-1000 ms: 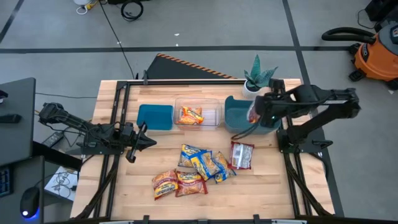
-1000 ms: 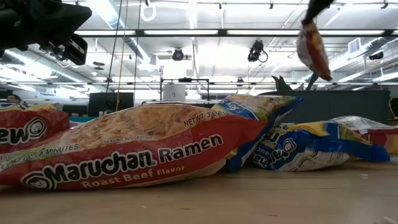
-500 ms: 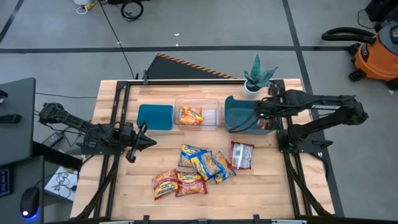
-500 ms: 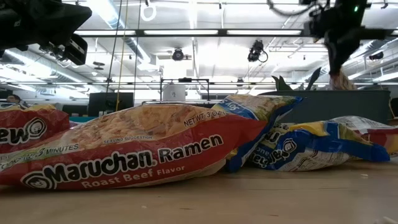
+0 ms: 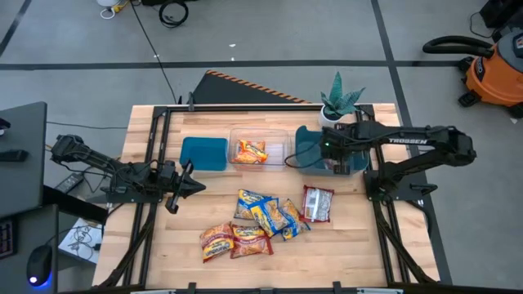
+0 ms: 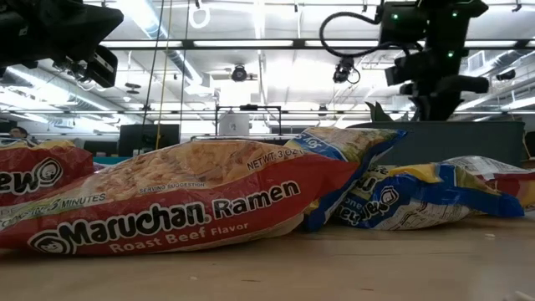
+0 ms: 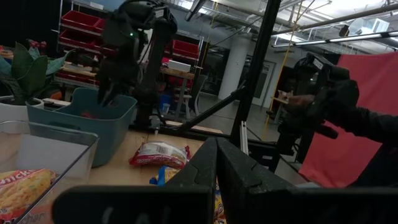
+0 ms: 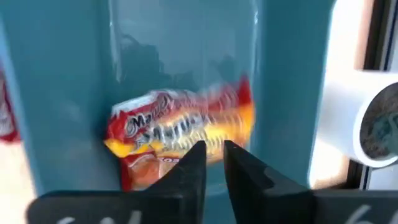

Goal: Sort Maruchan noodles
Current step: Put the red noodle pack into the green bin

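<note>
My right gripper hovers over the tall teal bin, fingers pointing down with a narrow gap between them. A red-and-orange noodle packet lies on the bin's floor, clear of the fingertips. One orange-yellow packet lies in the clear bin. On the table lie blue-and-yellow packets, orange and red packets and a red-silver one. My left gripper waits shut near the left edge, holding nothing.
A flat teal bin sits left of the clear one. A potted plant stands at the far edge behind the tall teal bin. The near half of the table around the pile is bare wood. A person's dark sleeve shows beyond the table.
My right gripper moved toward the table's left over the tall teal bin and came down toward it. The red-and-orange packet that hung below it a second ago has left the fingers and now lies inside the bin.
</note>
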